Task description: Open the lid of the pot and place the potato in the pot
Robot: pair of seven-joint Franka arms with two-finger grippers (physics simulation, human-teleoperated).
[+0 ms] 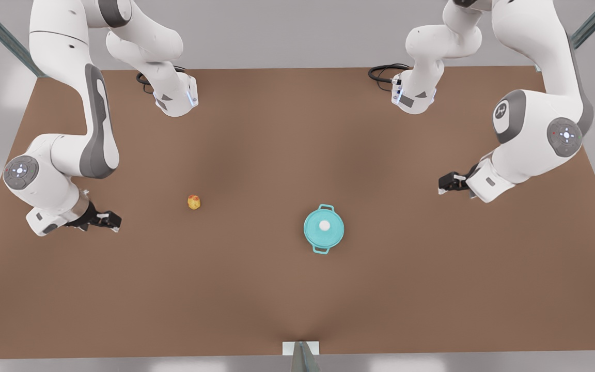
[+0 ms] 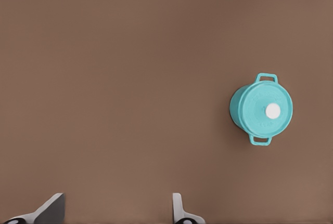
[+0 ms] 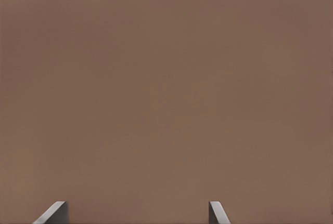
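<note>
The teal pot (image 1: 321,250) stands right of the table's middle in the front view. The pot lid (image 1: 324,226), with its white knob, rests shut on it. The small yellow-orange potato (image 1: 193,202) lies alone to the front view's left of the pot. My left gripper (image 1: 443,185) hovers open at the front view's right, well away from the pot. From its wrist I see the pot (image 2: 237,112) and lid (image 2: 268,110) beyond the open left gripper (image 2: 117,199). My right gripper (image 1: 113,221) hangs open at the front view's left, beside the potato but apart from it. The right gripper (image 3: 137,207) is over bare table.
The brown table (image 1: 277,129) stretches wide around both objects. Black cables (image 1: 382,71) lie coiled at the arm bases at the back edge. A small grey bracket (image 1: 300,349) sits at the near edge.
</note>
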